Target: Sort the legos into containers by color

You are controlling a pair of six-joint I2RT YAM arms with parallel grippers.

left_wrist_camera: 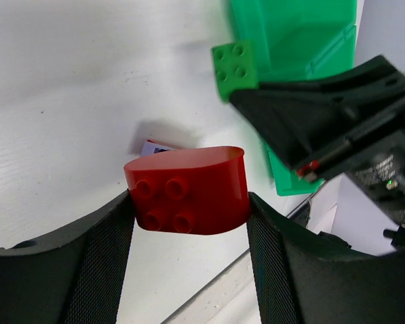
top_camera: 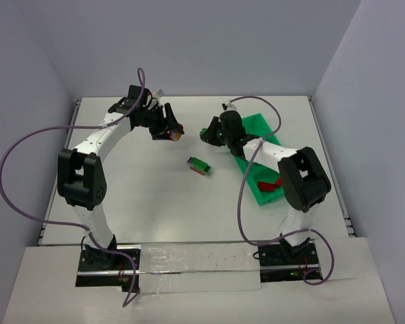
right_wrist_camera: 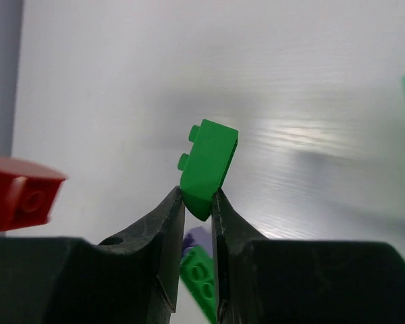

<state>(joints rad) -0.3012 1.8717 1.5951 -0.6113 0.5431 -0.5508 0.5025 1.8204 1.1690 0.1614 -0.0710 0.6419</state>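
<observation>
Because these bricks look like hard, glossy plastic of almost no weight, they should neither crush nor sag, but they may well slip or pivot. Flat opposite sides are the safest place to take hold.

The red brick [left_wrist_camera: 185, 185] has one rounded face and four studs facing the wrist camera. The left gripper [left_wrist_camera: 189, 206] is clamped across its two side walls, which seems a broad, secure hold.

The green brick [right_wrist_camera: 208, 165] is smaller and sits tilted. The right gripper [right_wrist_camera: 197, 199] pinches only its lower corner, so this hold is likely the weaker one and a jolt could turn the brick.

Both bricks are held above the table [top_camera: 142, 196]. A loose stack [top_camera: 200, 165] of mostly green bricks lies on it. From that stack, the red brick is at about 11 o'clock and the green brick at about 1 o'clock.

The tray [top_camera: 262, 124] lies at about 3 o'clock from the stack. Another red brick [top_camera: 264, 185] rests in its near end.
</observation>
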